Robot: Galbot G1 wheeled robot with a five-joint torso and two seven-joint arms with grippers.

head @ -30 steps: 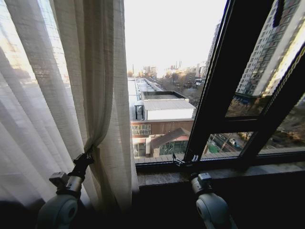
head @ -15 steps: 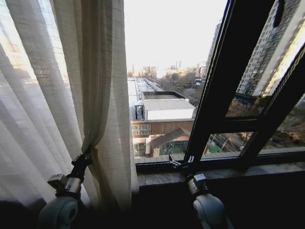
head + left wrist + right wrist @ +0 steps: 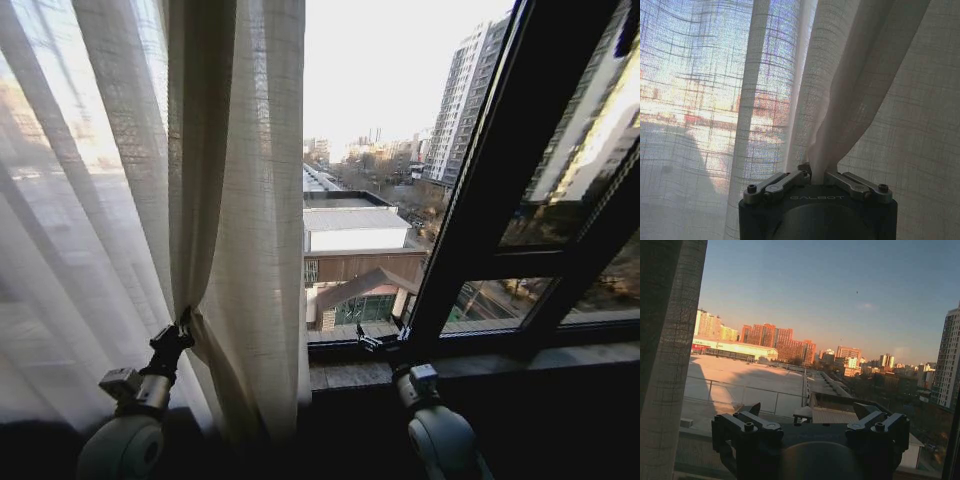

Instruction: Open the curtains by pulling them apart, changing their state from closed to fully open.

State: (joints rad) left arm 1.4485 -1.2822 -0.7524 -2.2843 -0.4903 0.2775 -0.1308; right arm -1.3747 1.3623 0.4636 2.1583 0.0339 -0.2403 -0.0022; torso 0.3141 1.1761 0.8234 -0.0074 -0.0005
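**Curtains: left panel pinched low, glass bare beside it**

Curtains (image 3: 230,200) hang from 9 to 12 o'clock in the head view: one sheer panel bunched into vertical pleats, its free edge near centre. From 12 to 3 o'clock there is only bare glass, city outside, and the dark window frame (image 3: 480,200). We see no second panel there.

Our left gripper (image 3: 182,325) sits at 7 o'clock, low on the bunched fabric. In the left wrist view its fingers (image 3: 785,181) are closed on a gathered fold, with the cloth rising out of the pinch in a taut fan, so we have a real hold.

Our right gripper (image 3: 372,343) sits at 6 o'clock just above the stone sill (image 3: 500,362), against the glass. The right wrist view shows its jaws apart with nothing between them.

Handling, as we judge it:
- Light, soft, no stiffness; it follows the pull and folds, won't push.
- Open weave, so probably grippy enough, but a thin pinch may slip under a sideways drag.
- Best hold: several pleats bunched together near the free edge.
- Low hold means the top lags behind; snagging the weave is the main risk.
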